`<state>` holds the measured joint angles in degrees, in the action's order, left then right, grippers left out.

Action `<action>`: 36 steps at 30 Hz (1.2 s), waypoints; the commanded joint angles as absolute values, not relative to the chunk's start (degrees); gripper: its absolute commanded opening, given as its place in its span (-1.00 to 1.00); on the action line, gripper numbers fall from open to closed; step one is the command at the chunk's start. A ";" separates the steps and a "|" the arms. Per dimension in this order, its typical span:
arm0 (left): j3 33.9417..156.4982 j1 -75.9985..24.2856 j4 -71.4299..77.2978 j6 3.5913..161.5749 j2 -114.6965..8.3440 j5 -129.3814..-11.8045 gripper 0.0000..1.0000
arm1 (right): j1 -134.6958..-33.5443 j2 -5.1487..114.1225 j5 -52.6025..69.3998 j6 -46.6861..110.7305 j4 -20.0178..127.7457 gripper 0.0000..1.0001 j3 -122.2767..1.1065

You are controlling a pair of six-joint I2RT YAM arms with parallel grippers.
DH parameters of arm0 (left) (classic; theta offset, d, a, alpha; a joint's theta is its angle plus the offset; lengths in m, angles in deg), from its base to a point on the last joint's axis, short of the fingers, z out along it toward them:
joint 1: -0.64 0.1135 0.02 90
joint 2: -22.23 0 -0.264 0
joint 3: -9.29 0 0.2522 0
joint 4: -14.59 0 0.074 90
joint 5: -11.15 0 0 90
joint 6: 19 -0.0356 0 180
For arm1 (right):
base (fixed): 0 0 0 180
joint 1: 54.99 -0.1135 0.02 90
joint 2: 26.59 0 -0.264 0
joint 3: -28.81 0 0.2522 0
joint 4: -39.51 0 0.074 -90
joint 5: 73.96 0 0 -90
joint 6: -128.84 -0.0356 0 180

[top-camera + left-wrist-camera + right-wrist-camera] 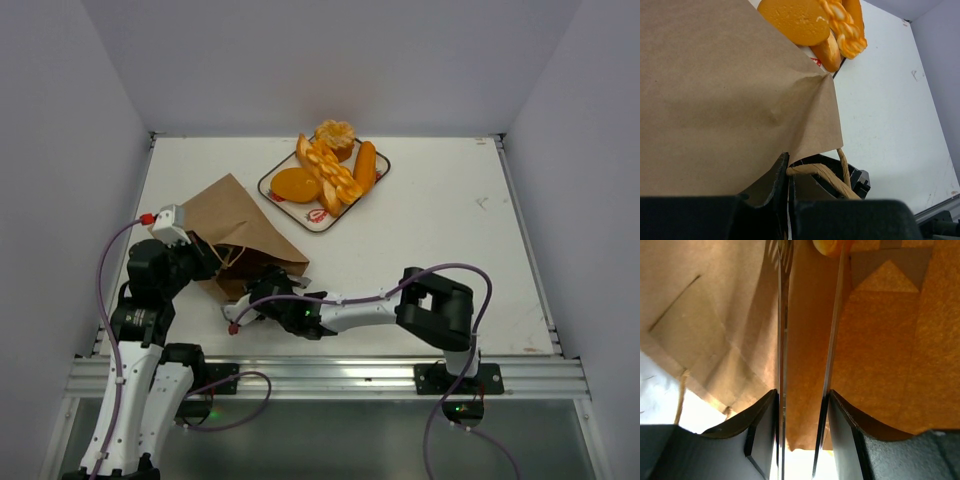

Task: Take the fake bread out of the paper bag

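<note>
Overhead view: a brown paper bag (235, 220) lies flat on a white table (450, 250), left of centre, its mouth facing the bottom of the frame. The left gripper (215, 262) meets the bag's mouth from the left. In the left wrist view its jaws are closed on the paper edge at bottom centre, with a cord handle (827, 175) looping just beside them.

The right gripper (250, 300) reaches in from the lower right, with its tip inside the mouth. The right wrist view looks along the bag's orange-lit interior. The jaws stand slightly apart at bottom centre and hold a pair of metal tongs, and the thin arms of the tongs run up between them.

One piece of fake bread (826, 246) shows at the top edge, just right of centre, almost straight ahead of the jaws and deep in the bag. Only a rounded, glossy orange-golden edge is visible, so its shape and long axis cannot be told. The right arm is clearly the nearer one.

Other glossy orange pieces already lie on a white tray (318, 220) above and to the right of the bag.
</note>
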<state>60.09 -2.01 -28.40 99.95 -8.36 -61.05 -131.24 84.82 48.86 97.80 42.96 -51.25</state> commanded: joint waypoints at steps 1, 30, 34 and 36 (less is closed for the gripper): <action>62.08 -1.91 -29.66 100.54 -8.44 -59.43 -0.90 | -129.88 82.39 46.63 95.44 43.77 -0.07 -54.73; 64.27 -2.52 -33.54 102.29 -9.41 -56.62 -0.92 | -128.91 88.89 46.45 95.97 42.02 -0.06 -58.69; 64.36 -2.43 -33.18 102.82 -9.32 -55.83 -0.91 | -128.91 90.04 47.24 95.70 41.23 -0.07 -59.39; 64.53 -2.52 -33.18 103.08 -9.06 -55.56 -0.91 | -128.91 90.04 47.68 95.62 40.27 -0.07 -58.96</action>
